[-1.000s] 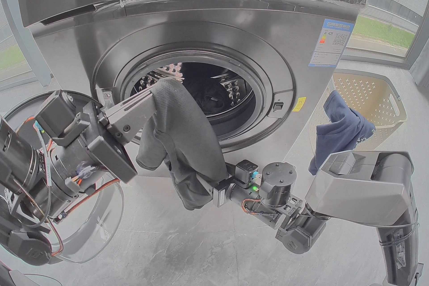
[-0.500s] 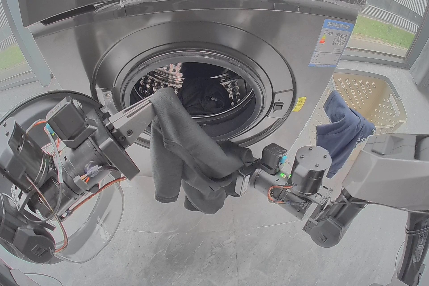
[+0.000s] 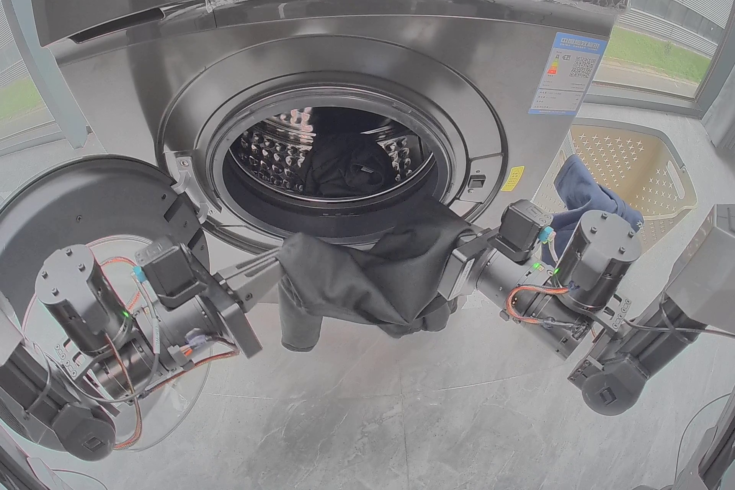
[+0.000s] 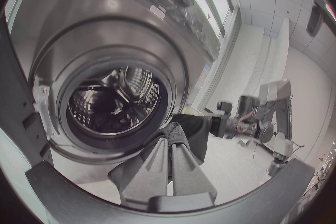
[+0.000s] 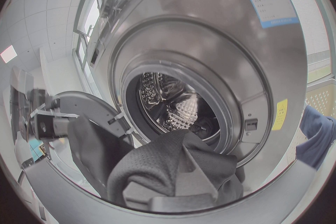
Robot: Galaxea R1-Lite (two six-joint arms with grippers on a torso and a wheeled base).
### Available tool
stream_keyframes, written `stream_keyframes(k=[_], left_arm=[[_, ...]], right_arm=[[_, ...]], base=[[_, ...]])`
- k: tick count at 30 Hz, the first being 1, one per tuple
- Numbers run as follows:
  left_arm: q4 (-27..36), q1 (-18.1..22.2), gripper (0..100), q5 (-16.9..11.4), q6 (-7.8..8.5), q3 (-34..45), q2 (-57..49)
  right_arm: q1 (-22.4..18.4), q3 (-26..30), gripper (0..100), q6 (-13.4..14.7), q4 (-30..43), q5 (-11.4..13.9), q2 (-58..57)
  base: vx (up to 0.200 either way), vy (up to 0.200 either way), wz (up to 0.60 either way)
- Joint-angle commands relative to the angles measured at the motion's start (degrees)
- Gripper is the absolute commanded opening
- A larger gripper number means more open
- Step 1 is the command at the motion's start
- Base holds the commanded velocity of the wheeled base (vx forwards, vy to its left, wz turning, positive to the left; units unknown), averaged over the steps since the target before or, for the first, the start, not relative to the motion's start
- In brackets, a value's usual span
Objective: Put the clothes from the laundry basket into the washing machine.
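Observation:
A dark grey mesh garment [image 3: 367, 277] hangs stretched between my two grippers, just below the washing machine's open drum [image 3: 329, 155]. My left gripper [image 3: 277, 268] is shut on its left end; in the left wrist view the fingers [image 4: 158, 161] pinch the cloth [image 4: 175, 132]. My right gripper [image 3: 453, 260] is shut on the right end, where the cloth [image 5: 168, 165] drapes over its fingers [image 5: 191, 174]. A dark item [image 3: 346, 166] lies inside the drum. A navy garment [image 3: 586, 197] hangs over the laundry basket [image 3: 651, 166].
The washer's round door [image 3: 76, 208] stands open at the left, behind my left arm. The beige basket leans against the machine's right side. Bare grey floor [image 3: 367, 407] lies in front of the machine. Windows run behind on both sides.
My left gripper dropped from the drum's mouth to below its rim. My right gripper rose and moved right. The garment went from hanging down to stretched sideways.

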Motion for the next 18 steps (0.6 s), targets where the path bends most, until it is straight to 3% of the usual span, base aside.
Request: stream_keyframes(k=[1, 7, 8, 11, 13, 15, 16, 18], left_arm=[[-0.1, -0.1, 0, 0.0, 1.17, 1.7, 4.8], [-0.1, 0.4, 0, -0.4, 1.61, 2.6, 5.6], [0.0, 0.3, 100, -0.7, 1.61, 3.3, 5.6], [-0.1, -0.2, 100, -0.7, 1.79, 6.0, 6.7], [-0.2, -0.9, 100, -0.7, 3.1, 8.4, 8.0], [-0.1, -1.5, 100, -0.9, 4.86, 10.5, 9.0], [-0.2, -1.9, 100, -1.3, 7.41, 12.6, 10.5], [-0.3, -1.9, 100, -2.4, 10.13, 14.5, 12.2]], right_arm=[[0.7, 0.2, 0, 0.1, 0.1, -0.1, -2.7], [1.4, -0.1, 0, 0.1, 0.2, -0.1, -2.7], [1.4, -0.2, 0, 0.1, 0.2, -0.1, -2.7], [1.4, -0.5, 0, 0.1, 0.2, -0.1, -2.5], [1.4, -0.4, 0, 0.1, 0.2, -0.1, -2.4], [1.4, -0.4, 0, 0.2, 0.1, -0.1, -2.3], [1.4, -0.4, 0, 0.4, 0.1, -0.1, -2.3], [1.4, -0.5, 0, 0.5, 0.1, -0.1, -2.4]], base=[[0.0, 0.0, 0.0], [0.0, 0.0, 0.0], [0.0, 0.0, 0.0], [0.0, 0.0, 0.0], [0.0, 0.0, 0.0], [0.0, 0.0, 0.0], [0.0, 0.0, 0.0], [0.0, 0.0, 0.0]])
